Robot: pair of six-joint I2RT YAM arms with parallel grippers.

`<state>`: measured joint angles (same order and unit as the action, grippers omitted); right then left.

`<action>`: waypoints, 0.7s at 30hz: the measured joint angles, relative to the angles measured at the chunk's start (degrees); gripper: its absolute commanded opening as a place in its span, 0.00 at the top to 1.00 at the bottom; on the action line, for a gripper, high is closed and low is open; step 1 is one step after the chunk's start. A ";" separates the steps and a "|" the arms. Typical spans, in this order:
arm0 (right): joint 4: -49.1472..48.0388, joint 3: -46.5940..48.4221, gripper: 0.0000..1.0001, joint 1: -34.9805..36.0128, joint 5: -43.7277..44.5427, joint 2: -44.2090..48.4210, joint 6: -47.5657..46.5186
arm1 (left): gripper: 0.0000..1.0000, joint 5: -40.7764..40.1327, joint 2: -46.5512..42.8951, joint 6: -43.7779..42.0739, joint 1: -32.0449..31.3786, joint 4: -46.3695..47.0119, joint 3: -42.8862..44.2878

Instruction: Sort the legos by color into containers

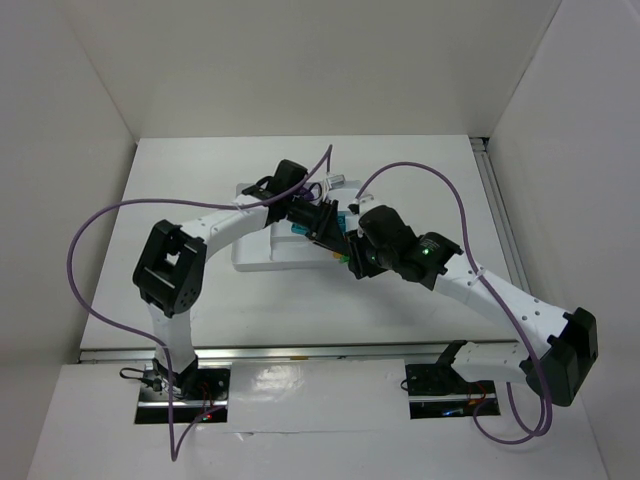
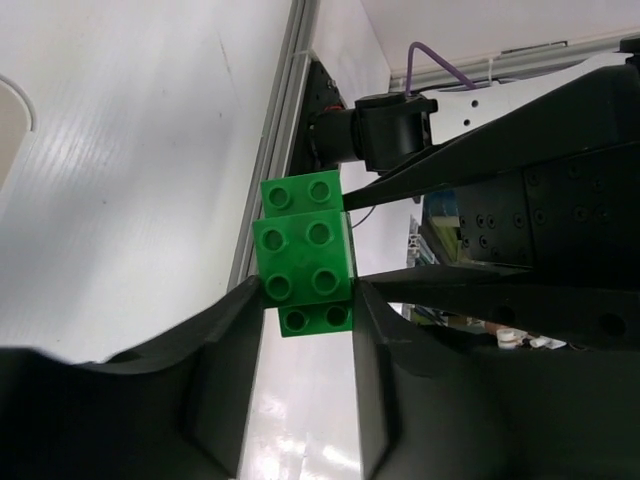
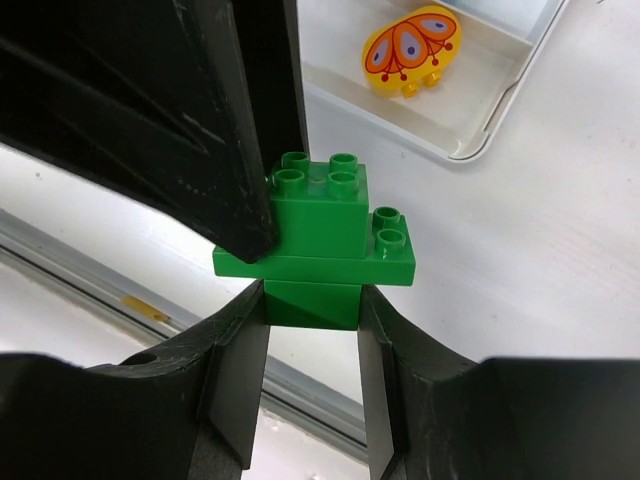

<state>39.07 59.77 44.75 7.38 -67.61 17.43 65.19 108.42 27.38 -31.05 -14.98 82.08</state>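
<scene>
A green lego stack (image 3: 320,235) of several joined bricks is held in the air between both grippers. My right gripper (image 3: 313,295) is shut on its bottom brick. My left gripper (image 2: 305,290) is open around the stack's other end (image 2: 305,250); one of its black fingers (image 3: 240,150) covers the stack's left side in the right wrist view. In the top view the grippers meet at the tray's right end, left (image 1: 322,222) and right (image 1: 350,256). A yellow-with-red piece (image 3: 410,45) lies in an end compartment of the white tray (image 3: 480,130). A teal piece (image 1: 300,229) shows by the left gripper.
The white tray (image 1: 255,255) lies mid-table, mostly hidden under the left arm. Purple cables loop over both arms. White walls enclose the table on the left, back and right. A metal rail (image 2: 270,200) runs along the table's near edge.
</scene>
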 measured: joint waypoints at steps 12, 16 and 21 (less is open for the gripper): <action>0.00 0.02 0.84 -0.02 0.44 -0.04 -0.76 | 0.39 1.03 1.05 2.19 -0.22 0.26 1.18; -0.02 0.15 0.84 -0.02 0.46 -0.35 -0.85 | 0.30 1.81 2.08 3.34 -0.33 0.48 2.56; -0.02 0.33 0.84 -0.02 0.37 -0.52 -0.87 | 0.30 1.77 2.21 4.15 -0.59 0.68 2.91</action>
<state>39.05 60.10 44.73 7.75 -68.14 16.56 66.96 110.63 31.53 -31.64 -14.31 84.99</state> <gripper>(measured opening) 0.441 0.699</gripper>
